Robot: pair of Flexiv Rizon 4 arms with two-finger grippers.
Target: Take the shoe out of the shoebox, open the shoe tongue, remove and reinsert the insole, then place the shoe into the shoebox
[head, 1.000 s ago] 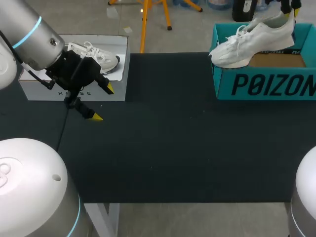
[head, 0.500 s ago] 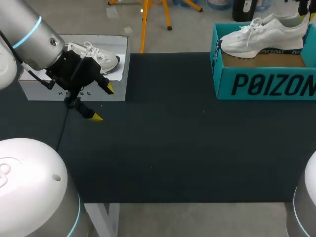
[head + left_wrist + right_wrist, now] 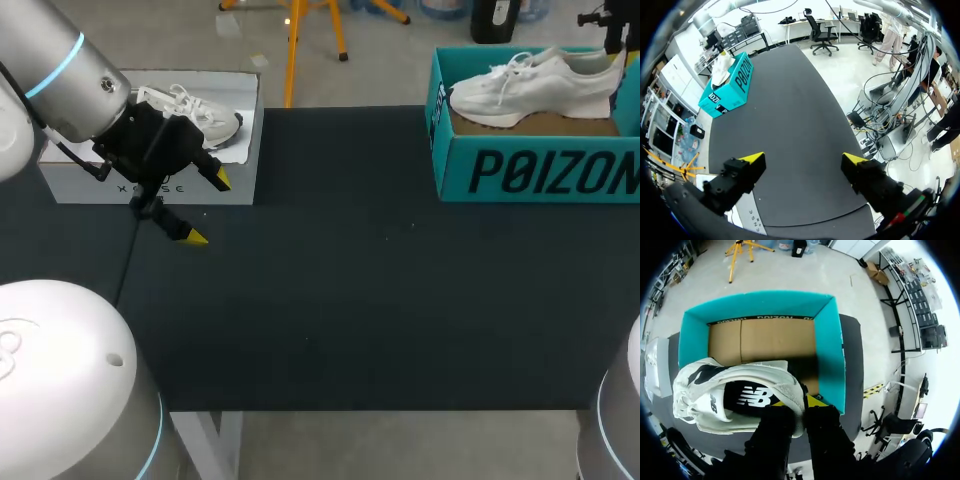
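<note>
In the right wrist view and the head view the right gripper is seen clamped on the heel of the white lace-up sneaker, inside the teal cardboard shoebox (far right corner of the black table). The left gripper is held spread and empty. A second ago the sneaker's toe overhung the box's left wall; it has since been lowered inside.

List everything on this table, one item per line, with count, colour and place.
held shoe: one, white, at the teal shoebox's opening, far right.
teal shoebox: one, teal with a brown cardboard floor, far right of the table.
second shoe: one, white, lying on the white box.
white box: one, white, far left of the table.
table: one, black top, bearing both boxes.
left arm: one, silver, beside the white box; yellow-tipped jaws open, holding nothing.
right arm: one, black at the wrist; jaws shut on the held shoe's heel.
</note>
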